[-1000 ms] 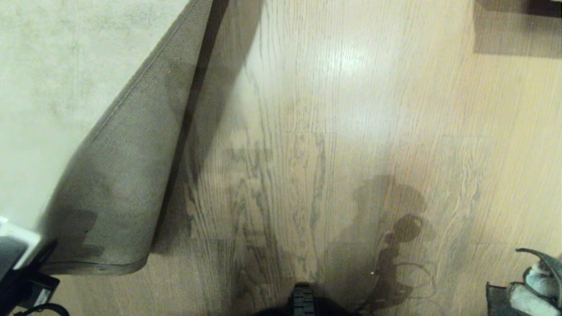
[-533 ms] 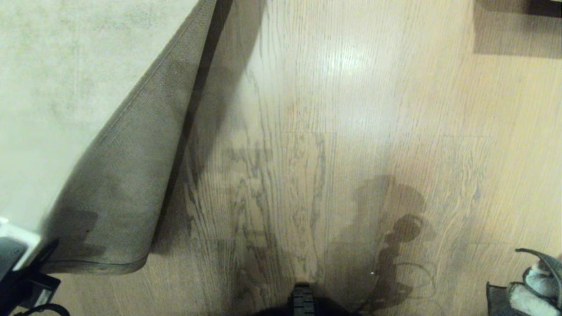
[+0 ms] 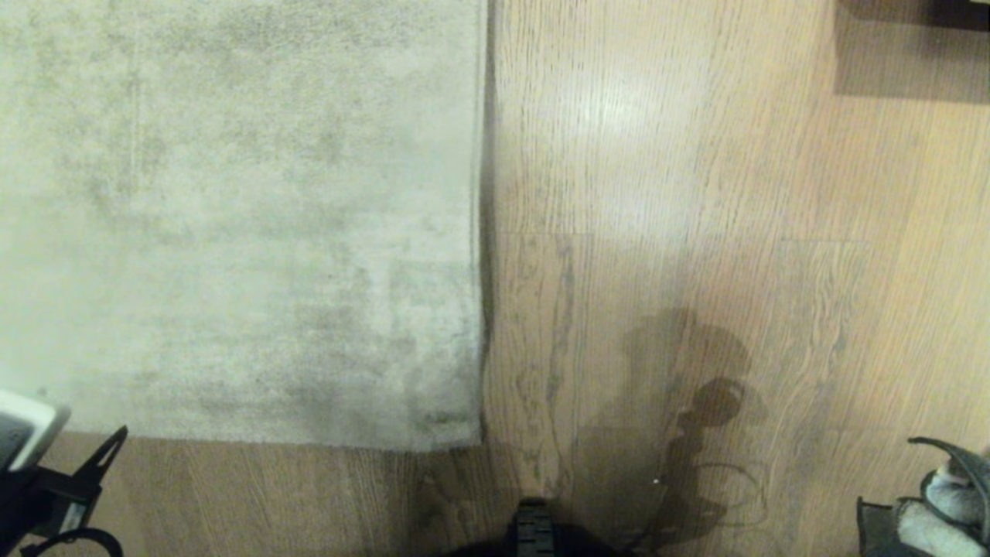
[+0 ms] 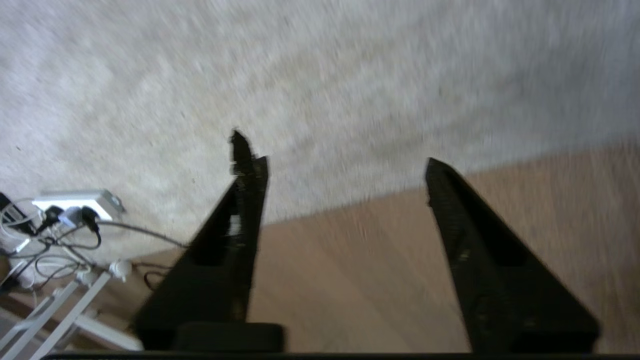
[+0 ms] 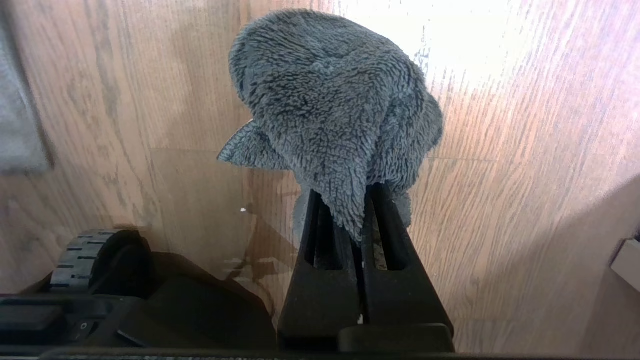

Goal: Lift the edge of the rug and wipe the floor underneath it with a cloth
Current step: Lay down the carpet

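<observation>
The pale grey rug (image 3: pixel 232 232) lies flat on the wood floor (image 3: pixel 696 193). Its rug edge (image 3: pixel 481 232) runs straight down to a square corner (image 3: pixel 470 439). My left gripper (image 4: pixel 339 160) hovers open above the rug's near border (image 4: pixel 350 202) with nothing between its fingers. One of its fingers (image 3: pixel 108 452) shows at the lower left of the head view. My right gripper (image 5: pixel 347 192) is shut on the grey fluffy cloth (image 5: pixel 330 95), held above the floor at the lower right of the head view, where the cloth (image 3: pixel 940 503) shows again.
A white power strip (image 4: pixel 75 202) with tangled cables sits on the rug beside the left arm, next to white frame legs (image 4: pixel 65 310). Dark furniture (image 3: pixel 920 46) stands at the far right. The robot base's wheel (image 5: pixel 82 255) is near the right gripper.
The rug corner, held folded back with its underside showing, has dropped flat onto the floor. My left gripper has opened and let go of it. The right arm has not moved.
</observation>
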`<state>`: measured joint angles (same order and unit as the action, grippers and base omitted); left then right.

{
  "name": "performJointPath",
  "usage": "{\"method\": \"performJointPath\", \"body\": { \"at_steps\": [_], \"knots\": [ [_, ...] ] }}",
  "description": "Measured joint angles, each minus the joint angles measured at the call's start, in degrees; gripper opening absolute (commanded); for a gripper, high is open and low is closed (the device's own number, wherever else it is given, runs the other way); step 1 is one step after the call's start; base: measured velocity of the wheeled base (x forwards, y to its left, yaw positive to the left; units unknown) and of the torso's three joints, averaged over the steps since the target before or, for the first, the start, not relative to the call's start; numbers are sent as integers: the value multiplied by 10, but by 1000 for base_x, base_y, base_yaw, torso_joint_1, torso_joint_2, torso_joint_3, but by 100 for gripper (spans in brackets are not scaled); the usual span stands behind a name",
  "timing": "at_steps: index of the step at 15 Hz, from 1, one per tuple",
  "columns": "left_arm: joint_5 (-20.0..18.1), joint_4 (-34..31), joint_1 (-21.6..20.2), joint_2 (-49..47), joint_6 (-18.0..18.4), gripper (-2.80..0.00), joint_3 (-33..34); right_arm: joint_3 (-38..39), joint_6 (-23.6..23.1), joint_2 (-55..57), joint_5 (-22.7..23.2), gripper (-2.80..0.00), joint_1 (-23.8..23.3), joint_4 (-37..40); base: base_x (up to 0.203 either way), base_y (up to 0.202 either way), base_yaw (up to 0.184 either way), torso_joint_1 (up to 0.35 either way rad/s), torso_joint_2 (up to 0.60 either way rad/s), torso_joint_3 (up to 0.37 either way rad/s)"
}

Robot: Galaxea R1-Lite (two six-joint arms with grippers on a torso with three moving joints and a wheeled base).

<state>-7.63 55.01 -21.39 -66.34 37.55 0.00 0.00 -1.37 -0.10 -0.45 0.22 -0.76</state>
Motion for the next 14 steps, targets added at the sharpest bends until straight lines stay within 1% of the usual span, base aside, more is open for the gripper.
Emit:
{"method": "performJointPath", "body": {
  "at_steps": [3,5,6,10,11,12,14],
  "knots": [
    [1,41,14,-3,-37,0,0,0,0,0,0,-280,0,0,0,0,0,0,0,0],
    [2,55,22,-4,-71,0,0,0,0,0,0,-280,0,0,0,0,0,0,0,0],
    [2,57,27,-5,-81,0,0,0,0,0,0,-280,0,0,0,0,0,0,0,0],
    [0,48,49,-9,-90,0,0,0,0,0,0,-280,0,0,0,0,0,0,0,0],
    [-1,47,58,-11,-98,0,0,0,0,0,0,-280,0,0,0,0,0,0,0,0],
    [0,46,75,-12,-110,-280,0,0,0,0,0,-280,0,0,0,0,0,0,0,0],
    [2,33,118,-18,-134,-280,0,0,0,0,0,-280,0,0,0,0,0,0,0,0]
  ]
}}
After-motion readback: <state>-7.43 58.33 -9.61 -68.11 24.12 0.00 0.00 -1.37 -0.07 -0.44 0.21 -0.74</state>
